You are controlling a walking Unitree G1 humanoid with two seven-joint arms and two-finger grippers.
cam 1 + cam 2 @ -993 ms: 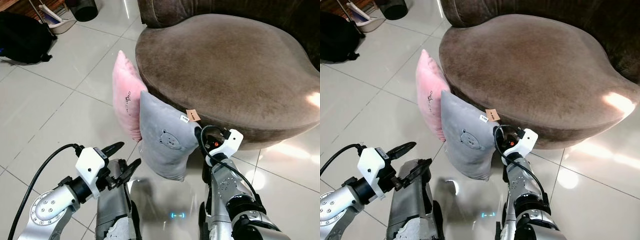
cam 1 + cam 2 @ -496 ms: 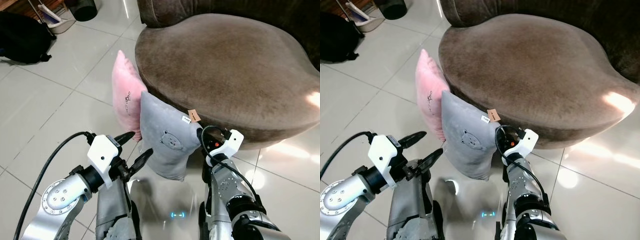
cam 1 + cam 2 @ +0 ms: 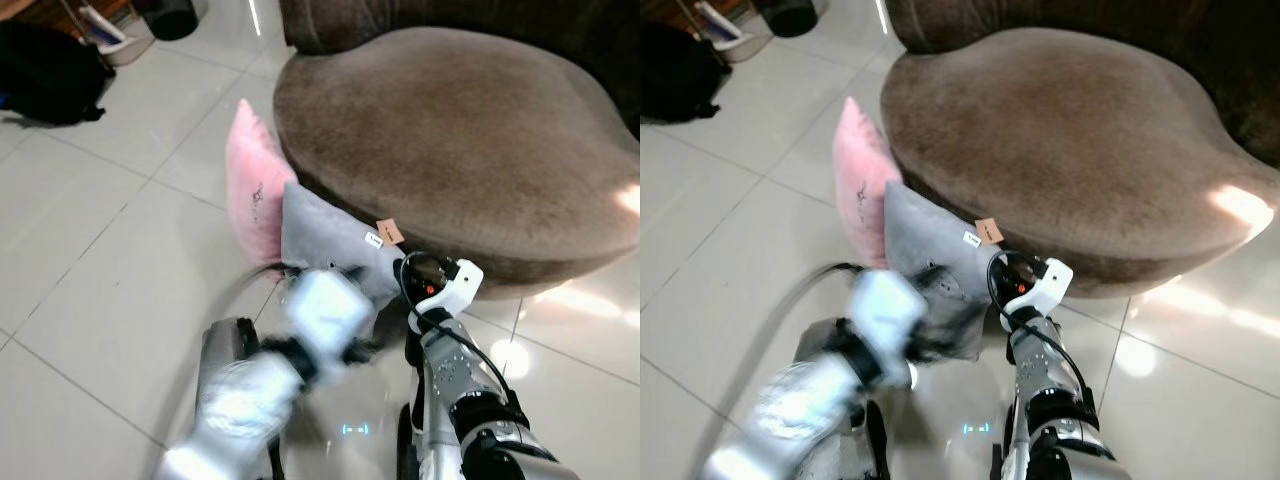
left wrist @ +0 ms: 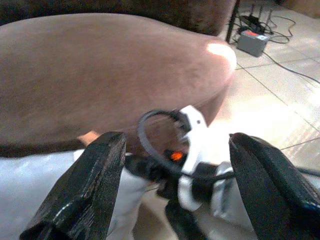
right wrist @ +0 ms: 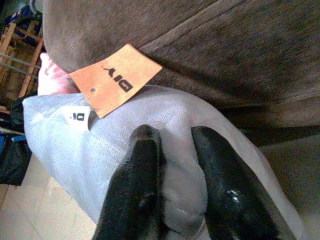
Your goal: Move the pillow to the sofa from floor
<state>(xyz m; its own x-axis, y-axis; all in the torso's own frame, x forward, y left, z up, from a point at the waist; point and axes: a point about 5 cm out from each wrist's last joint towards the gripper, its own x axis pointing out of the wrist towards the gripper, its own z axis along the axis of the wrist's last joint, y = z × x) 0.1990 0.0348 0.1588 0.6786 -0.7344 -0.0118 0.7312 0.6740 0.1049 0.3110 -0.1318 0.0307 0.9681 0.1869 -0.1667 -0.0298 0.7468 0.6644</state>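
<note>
Grey pillow [image 3: 335, 240] on the floor [image 3: 110, 250], leaning against the sofa [image 3: 450, 130].
The right gripper [image 5: 172, 175] has its jaws clenched on the pillow's corner by the orange tag [image 5: 114, 79]; the blurred left gripper [image 4: 175, 165] is at the pillow's front, jaws spread wide.

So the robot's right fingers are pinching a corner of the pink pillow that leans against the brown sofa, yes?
Not quite: the pinched pillow is grey, not pink. The right wrist view shows the right gripper closed on a fold of the grey pillow, beside its orange tag. The pink pillow stands behind it, both leaning against the brown sofa.
</note>
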